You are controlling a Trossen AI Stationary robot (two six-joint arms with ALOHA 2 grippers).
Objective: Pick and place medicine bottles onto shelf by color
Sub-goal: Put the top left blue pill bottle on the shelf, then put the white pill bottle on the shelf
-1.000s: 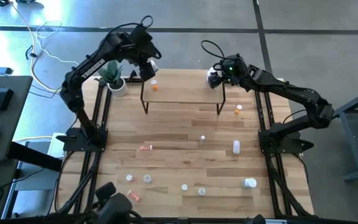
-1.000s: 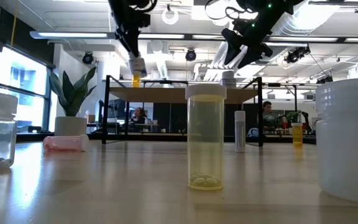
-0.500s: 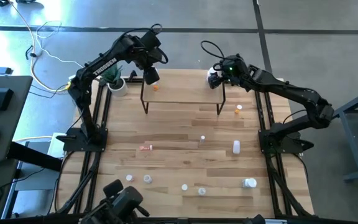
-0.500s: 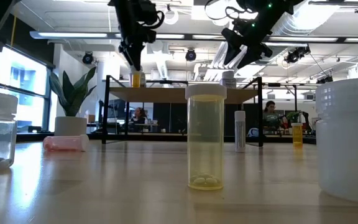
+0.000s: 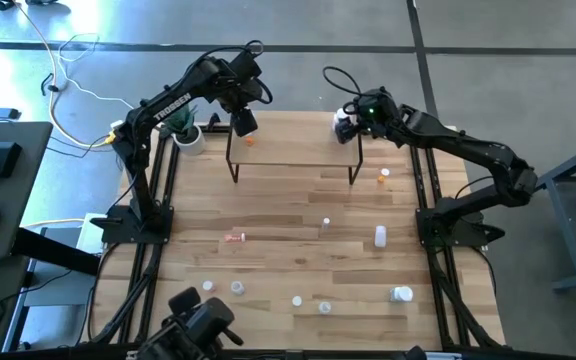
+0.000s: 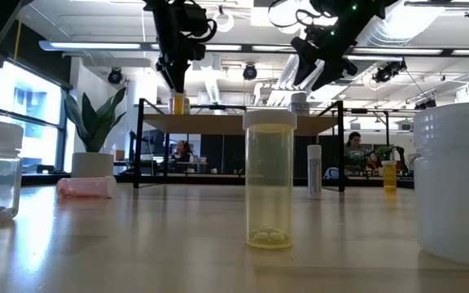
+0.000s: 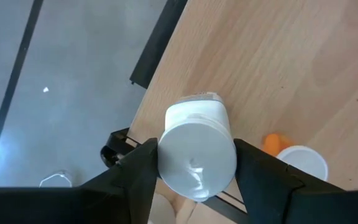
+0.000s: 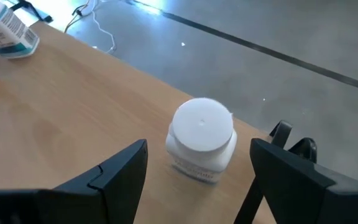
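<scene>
- High view: left gripper [image 5: 243, 122] sits over the left end of the shelf [image 5: 298, 150], at its back corner, white bottle [image 5: 245, 121] clamped between the fingers. An orange bottle [image 5: 250, 140] stands on the shelf just beside it. Right gripper [image 5: 347, 125] is over the shelf's right back corner, above a second white bottle [image 5: 344, 128]; finger gap not readable from here. Remaining bottles are scattered on the worktop [image 5: 288, 215]: an orange one [image 5: 384, 178] right of the shelf, a pink one [image 5: 234, 238] lying flat mid-left, two standing mid-table, the rest toward the near edge. Potted plant [image 5: 184, 124] at the back left corner.
- Low view: left gripper [image 6: 174, 80] hangs just above the shelf board [image 6: 243, 120], over an orange bottle [image 6: 178, 104]. Right gripper [image 6: 301, 81] hangs above the shelf's right end with fingers spread. A clear amber vial [image 6: 270, 181] stands upright close to the camera.
- Left wrist view: fingers [image 7: 138, 171] closed against both sides of the white bottle [image 7: 197, 152], held over the shelf corner. Orange bottle with white cap [image 7: 297, 157] is on the board just beside it.
- Right wrist view: fingers [image 8: 126, 165] wide apart, holding nothing. The white-capped bottle [image 8: 201, 139] stands upright on the shelf between them, near the board's edge, not touched.
</scene>
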